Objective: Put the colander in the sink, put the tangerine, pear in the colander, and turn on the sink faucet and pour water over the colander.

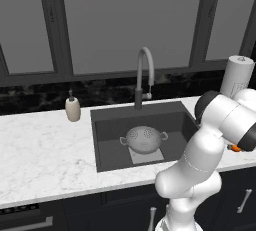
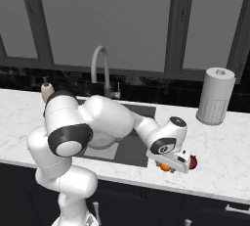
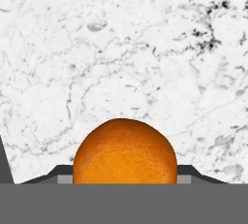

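Observation:
The tangerine [image 3: 125, 152] lies on the white marble counter right of the sink [image 1: 107, 135]. My gripper [image 3: 125, 175] is down over it, its two finger tips pressed against the fruit's sides. From the right base view the tangerine [image 2: 166, 167] peeks out under the hand, and the dark-red pear [image 2: 193, 162] sits just right of it. A speck of orange [image 1: 235, 148] shows behind the arm in the left base view. The colander [image 1: 145, 139] stands upright in the sink, empty. No water runs from the sink faucet [image 1: 144, 75].
A white paper-towel roll [image 2: 216, 97] stands at the back right of the counter. A beige soap bottle [image 1: 73, 109] is left of the sink. The fruits lie close to the counter's front edge [image 2: 195, 186].

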You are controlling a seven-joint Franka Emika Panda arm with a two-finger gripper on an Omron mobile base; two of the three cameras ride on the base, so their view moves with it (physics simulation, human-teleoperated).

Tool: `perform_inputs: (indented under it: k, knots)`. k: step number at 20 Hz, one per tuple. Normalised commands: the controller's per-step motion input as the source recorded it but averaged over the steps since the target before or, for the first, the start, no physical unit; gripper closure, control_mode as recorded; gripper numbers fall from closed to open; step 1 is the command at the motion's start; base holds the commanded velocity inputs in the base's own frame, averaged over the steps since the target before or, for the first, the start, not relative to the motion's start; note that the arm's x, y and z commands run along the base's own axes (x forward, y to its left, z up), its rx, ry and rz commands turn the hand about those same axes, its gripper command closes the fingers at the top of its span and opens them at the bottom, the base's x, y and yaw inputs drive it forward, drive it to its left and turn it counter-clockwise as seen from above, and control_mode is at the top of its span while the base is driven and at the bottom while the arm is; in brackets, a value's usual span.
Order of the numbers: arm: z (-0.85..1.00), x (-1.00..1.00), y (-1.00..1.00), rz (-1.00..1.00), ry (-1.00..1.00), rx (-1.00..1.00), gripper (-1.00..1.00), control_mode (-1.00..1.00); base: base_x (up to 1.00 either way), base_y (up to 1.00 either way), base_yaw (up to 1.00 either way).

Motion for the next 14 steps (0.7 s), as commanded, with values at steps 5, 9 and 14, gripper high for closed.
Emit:
perform_inputs:
  k: [5, 9, 14]
  knots:
    - [0.05, 0.00, 0.00, 0.00, 0.00, 0.00, 1.00, -1.00, 0.00, 0.00, 0.00]
    - [0.37, 0.00, 0.16, 0.03, 0.00, 0.00, 1.00, -1.00, 0.00, 0.00, 0.00]
    - [0.41, 0.03, 0.60, 0.06, 0.00, 0.00, 1.00, -1.00, 0.00, 0.00, 0.00]
